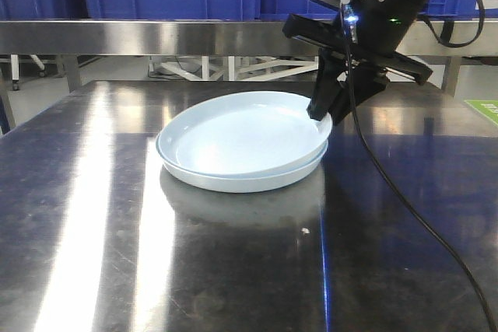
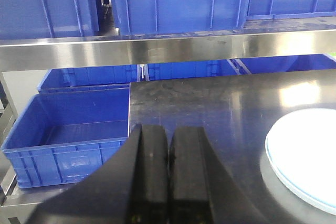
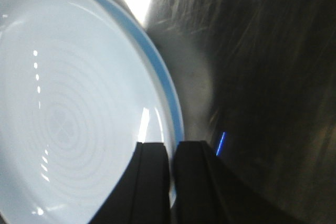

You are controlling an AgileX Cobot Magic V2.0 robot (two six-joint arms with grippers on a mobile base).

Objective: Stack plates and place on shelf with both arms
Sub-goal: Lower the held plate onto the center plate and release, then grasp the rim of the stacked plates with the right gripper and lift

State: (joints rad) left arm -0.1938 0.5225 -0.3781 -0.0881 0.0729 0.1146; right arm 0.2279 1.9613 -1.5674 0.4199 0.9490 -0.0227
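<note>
Since the two plates already sit nested near the middle of the steel tabletop, the step in hand looks like getting a two-sided hold on the stack. The right gripper has its fingers drawn nearly together across the right rim, one inside and one outside, apparently pinching it. The left gripper hangs pressed together on nothing, off to the plates' left. It would need to spread and take the opposite rim so the glossy stack lifts level rather than tipping. The tabletop is slick and reflective. Behind it runs the shelf, with blue bins above and below its rail. A black cable trails over the table's right side.
</note>
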